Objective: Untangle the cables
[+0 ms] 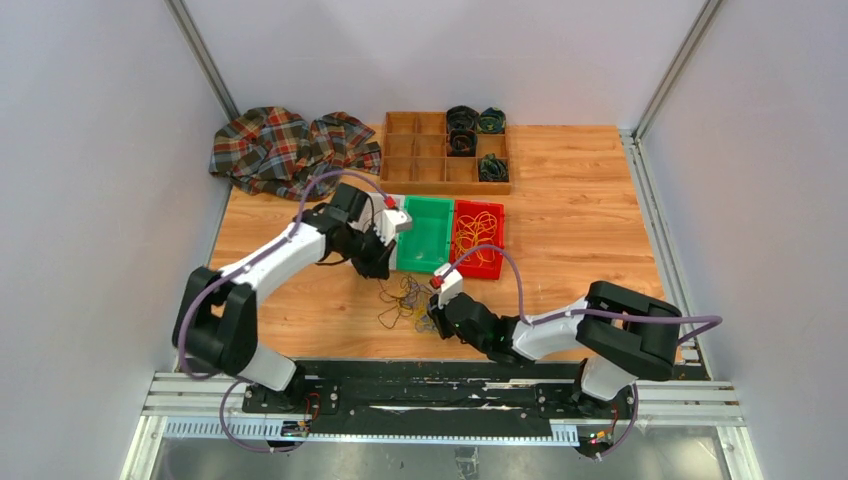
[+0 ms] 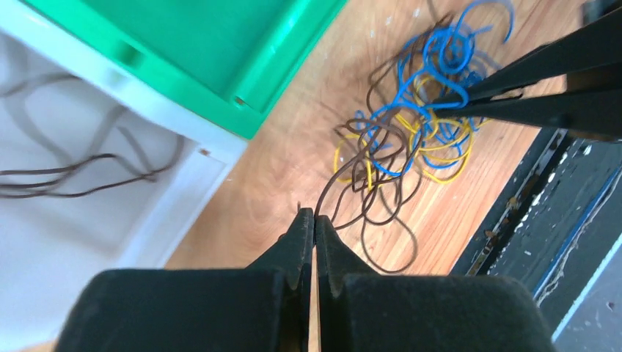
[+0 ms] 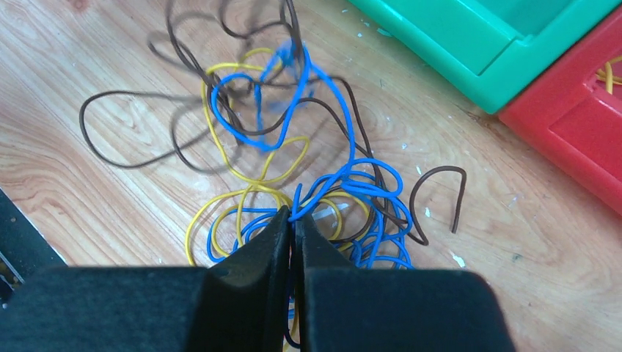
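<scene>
The cables (image 1: 405, 300) lie as a tangle of brown, yellow and blue loops on the wooden table in front of the bins. My left gripper (image 1: 378, 268) is at the tangle's far left edge, shut on a brown cable (image 2: 345, 165) that runs from its tips (image 2: 314, 213) into the clump. My right gripper (image 1: 437, 318) is at the tangle's near right side, shut (image 3: 293, 216) on a blue cable (image 3: 345, 176). The right gripper's fingers (image 2: 543, 81) show over the clump in the left wrist view.
A white bin (image 2: 169, 213) with brown cables, a green bin (image 1: 425, 235) and a red bin (image 1: 478, 235) with yellow cables stand just behind the tangle. A wooden divided tray (image 1: 420, 150) with dark coils and a plaid cloth (image 1: 290, 145) are at the back.
</scene>
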Controlling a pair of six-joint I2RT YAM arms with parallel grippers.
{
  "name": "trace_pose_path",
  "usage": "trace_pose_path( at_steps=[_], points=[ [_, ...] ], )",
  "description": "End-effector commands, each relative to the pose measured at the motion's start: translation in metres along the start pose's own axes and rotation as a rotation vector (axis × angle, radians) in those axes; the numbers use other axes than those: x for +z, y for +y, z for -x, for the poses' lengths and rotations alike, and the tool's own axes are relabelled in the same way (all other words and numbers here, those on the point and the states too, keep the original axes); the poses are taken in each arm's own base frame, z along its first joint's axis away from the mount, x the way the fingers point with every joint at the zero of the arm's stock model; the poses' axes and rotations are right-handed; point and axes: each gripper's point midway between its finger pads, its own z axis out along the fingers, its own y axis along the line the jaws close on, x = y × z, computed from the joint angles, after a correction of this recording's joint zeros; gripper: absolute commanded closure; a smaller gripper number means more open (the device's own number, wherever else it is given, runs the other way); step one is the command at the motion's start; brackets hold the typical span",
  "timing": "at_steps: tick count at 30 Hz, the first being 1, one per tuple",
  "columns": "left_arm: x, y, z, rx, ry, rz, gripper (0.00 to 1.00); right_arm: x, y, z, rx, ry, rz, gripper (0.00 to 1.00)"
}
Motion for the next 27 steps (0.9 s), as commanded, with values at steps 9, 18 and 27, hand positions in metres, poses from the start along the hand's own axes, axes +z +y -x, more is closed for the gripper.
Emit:
trace_pose_path(
  at_steps=[9, 18, 27],
  points=[
    [-0.151, -0.036, 0.094, 0.117, -0.316, 0.286, 0.99, -0.007, -0.009, -0.002, -0.001, 0.015, -0.029, 0.96],
    [-0.212, -0.064, 0.113, 0.218, -0.437, 0.358, 0.99, -0.013, -0.008, 0.015, -0.020, 0.010, -0.033, 0.95],
    [-0.236, -0.082, 0.118, 0.288, -0.500, 0.366, 1.00, -0.040, -0.002, 0.064, 0.000, -0.079, -0.004, 0.64]
  ],
)
